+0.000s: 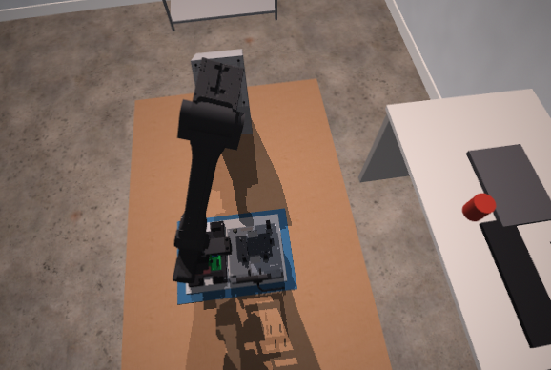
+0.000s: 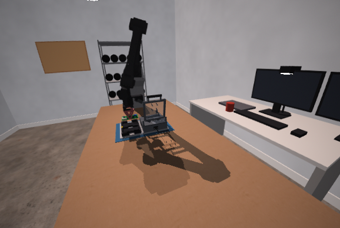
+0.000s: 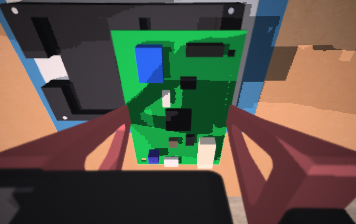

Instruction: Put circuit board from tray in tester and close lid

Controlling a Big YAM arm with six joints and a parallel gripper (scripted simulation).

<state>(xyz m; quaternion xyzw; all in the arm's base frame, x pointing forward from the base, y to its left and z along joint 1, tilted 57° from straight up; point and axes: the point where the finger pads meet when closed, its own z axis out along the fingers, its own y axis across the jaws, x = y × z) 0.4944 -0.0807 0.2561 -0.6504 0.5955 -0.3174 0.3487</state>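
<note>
The top view looks steeply down from above the bench [image 1: 314, 191] [image 2: 164, 205]. The exterior view faces along it from the far end, low and farther back. The wrist view (closest by far) peers between the fingers. All three share the tray [image 1: 220, 280] [image 2: 130, 129] [image 3: 95, 65].

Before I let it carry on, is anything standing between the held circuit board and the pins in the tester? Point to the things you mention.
Nothing visible blocks the board [image 1: 215, 262] [image 2: 132, 117] [image 3: 202, 95]; the tester's lid [image 2: 154, 110] stands open, though its raised frame could be brushed on a low approach.
</note>
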